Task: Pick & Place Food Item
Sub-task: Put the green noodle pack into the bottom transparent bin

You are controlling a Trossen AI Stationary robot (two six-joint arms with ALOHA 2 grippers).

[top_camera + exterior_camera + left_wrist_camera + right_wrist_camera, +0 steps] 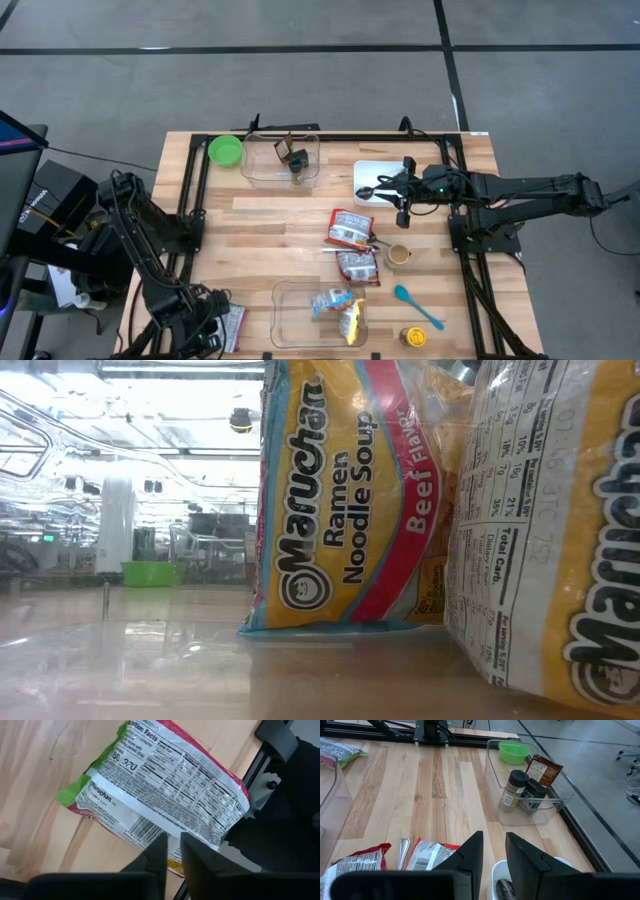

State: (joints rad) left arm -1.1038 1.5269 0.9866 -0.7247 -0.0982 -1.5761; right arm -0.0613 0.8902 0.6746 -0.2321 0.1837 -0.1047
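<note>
Ramen packet (160,795) just beyond left fingers (158,851), narrowly parted, gripping nothing.

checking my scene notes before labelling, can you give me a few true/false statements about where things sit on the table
1. The green bowl sits at a far corner of the table. True.
2. The teal spoon lies inside the near clear bin. False: it lies on bare wood, beside the yellow-lidded jar.
3. The left gripper hovers at a ramen packet lying label-down at the table's edge. True.
4. The far clear bin is empty. False: it holds a spice jar and dark packets.
5. The right gripper is over the near bin. False: it is by the white plate.
</note>
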